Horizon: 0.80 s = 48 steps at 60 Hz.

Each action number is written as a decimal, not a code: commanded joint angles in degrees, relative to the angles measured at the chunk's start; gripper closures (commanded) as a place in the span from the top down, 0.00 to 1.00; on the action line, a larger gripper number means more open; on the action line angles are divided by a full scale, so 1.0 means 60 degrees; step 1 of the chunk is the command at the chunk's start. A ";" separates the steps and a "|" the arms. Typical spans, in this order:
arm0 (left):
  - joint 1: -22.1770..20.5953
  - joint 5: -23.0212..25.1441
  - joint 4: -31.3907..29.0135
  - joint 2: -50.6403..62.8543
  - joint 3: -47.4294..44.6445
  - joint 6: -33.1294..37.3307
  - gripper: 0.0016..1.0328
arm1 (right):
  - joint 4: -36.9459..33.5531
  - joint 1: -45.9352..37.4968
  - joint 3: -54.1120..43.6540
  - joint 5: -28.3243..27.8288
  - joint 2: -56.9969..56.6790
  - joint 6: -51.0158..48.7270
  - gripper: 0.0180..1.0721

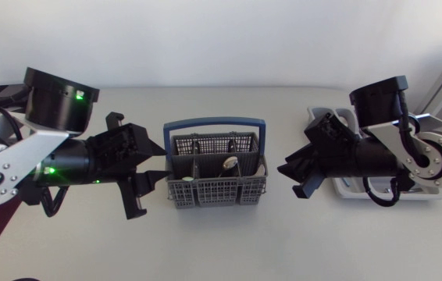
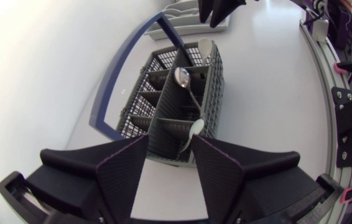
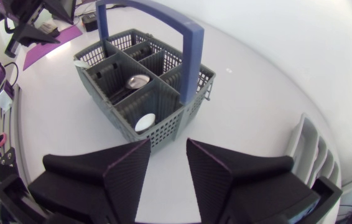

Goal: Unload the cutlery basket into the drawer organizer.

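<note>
A grey cutlery basket point(image 1: 213, 192) with a blue handle point(image 1: 215, 123) stands mid-table, with spoons point(image 1: 229, 163) upright in its compartments. My left gripper point(image 1: 165, 161) hangs just left of it, open and empty. In the left wrist view the basket point(image 2: 163, 134) lies straight ahead of the gripper point(image 2: 170, 155), three spoon bowls point(image 2: 182, 76) showing. My right gripper point(image 1: 287, 181) is open and empty to the basket's right. It faces the basket point(image 3: 157, 134) in the right wrist view, with the gripper point(image 3: 167, 158) short of it and two spoon bowls point(image 3: 137, 81) visible. The white drawer organizer point(image 1: 346, 190) lies under my right arm.
The organizer's ribbed edge point(image 3: 313, 149) shows beside my right gripper, and the organizer point(image 2: 182, 22) also lies beyond the basket in the left wrist view. Bare white tabletop surrounds the basket, in front and behind.
</note>
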 commanded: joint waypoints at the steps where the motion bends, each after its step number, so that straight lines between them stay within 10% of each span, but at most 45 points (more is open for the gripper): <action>1: -0.0478 -0.0389 -0.0045 0.0195 -0.0251 0.0406 0.50 | -0.0212 0.0105 -0.0243 0.0072 -0.0214 -0.0093 0.44; 48: -0.1708 -0.2498 0.1771 0.1748 -0.0676 0.1138 0.49 | -0.0124 0.0266 -0.0785 0.0087 -0.0639 -0.0107 0.45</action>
